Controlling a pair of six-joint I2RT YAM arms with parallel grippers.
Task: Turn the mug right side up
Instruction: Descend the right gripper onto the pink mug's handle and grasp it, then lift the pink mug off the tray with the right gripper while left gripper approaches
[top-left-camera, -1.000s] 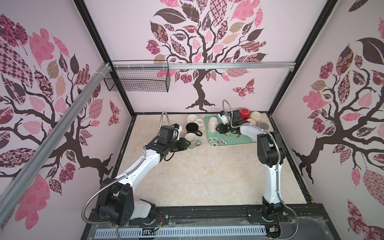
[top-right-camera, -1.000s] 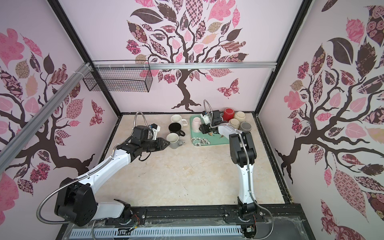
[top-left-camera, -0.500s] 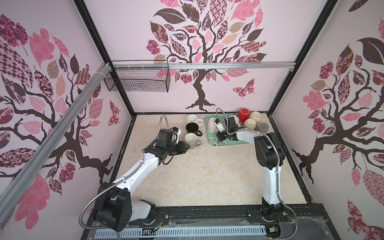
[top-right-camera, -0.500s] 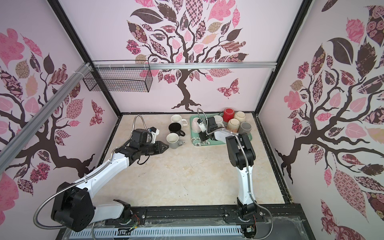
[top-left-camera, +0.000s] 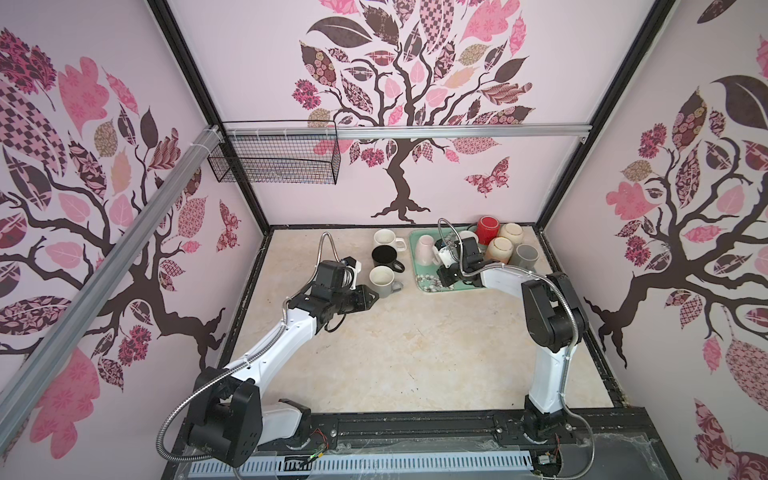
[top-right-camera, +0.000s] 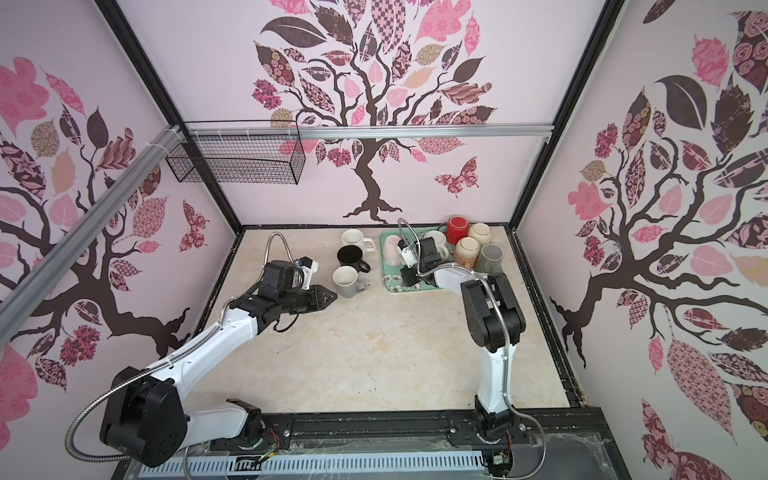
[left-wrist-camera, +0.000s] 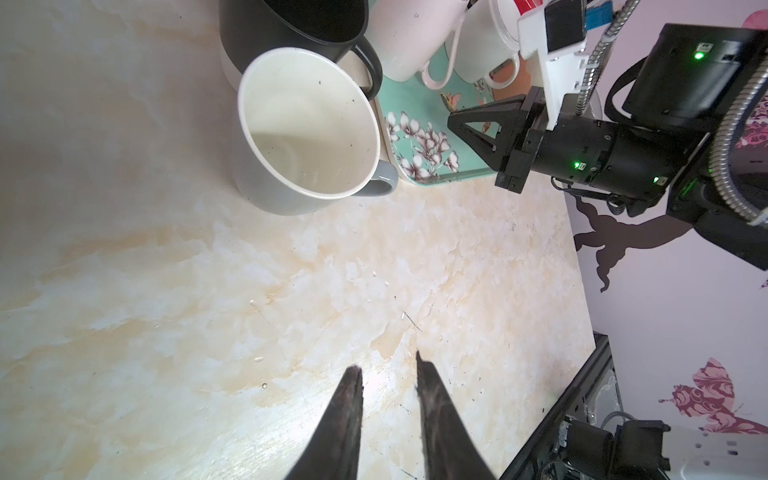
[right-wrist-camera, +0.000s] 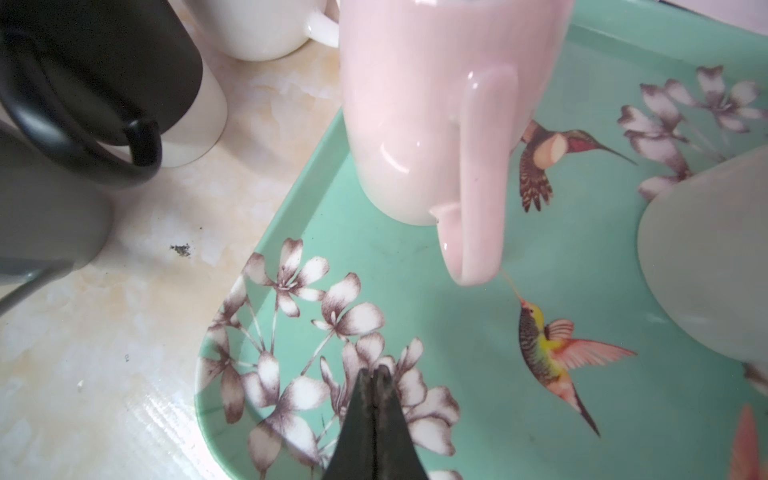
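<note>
A pink mug (top-left-camera: 424, 249) (top-right-camera: 391, 249) stands mouth down at the left end of the green tray (top-left-camera: 423, 286), its handle (right-wrist-camera: 482, 174) turned toward my right gripper. My right gripper (right-wrist-camera: 376, 372) (top-left-camera: 445, 276) hovers low over the tray's front left corner, a short way in front of that handle. Its jaws are shut with nothing between them. My left gripper (left-wrist-camera: 386, 365) (top-left-camera: 376, 294) hangs over bare table just in front of an upright grey mug (left-wrist-camera: 307, 129). It is slightly open and holds nothing.
On the table left of the tray stand the grey mug (top-left-camera: 382, 280), a black mug (top-left-camera: 384, 255) and a white mug (top-left-camera: 385, 238), all upright. Several upturned mugs crowd the tray's right end, among them a red one (top-left-camera: 487, 230). A wire basket (top-left-camera: 274, 158) hangs on the back wall.
My right gripper has moved toward the front of the tray and closed empty. My left gripper has drawn back a little from the grey mug.
</note>
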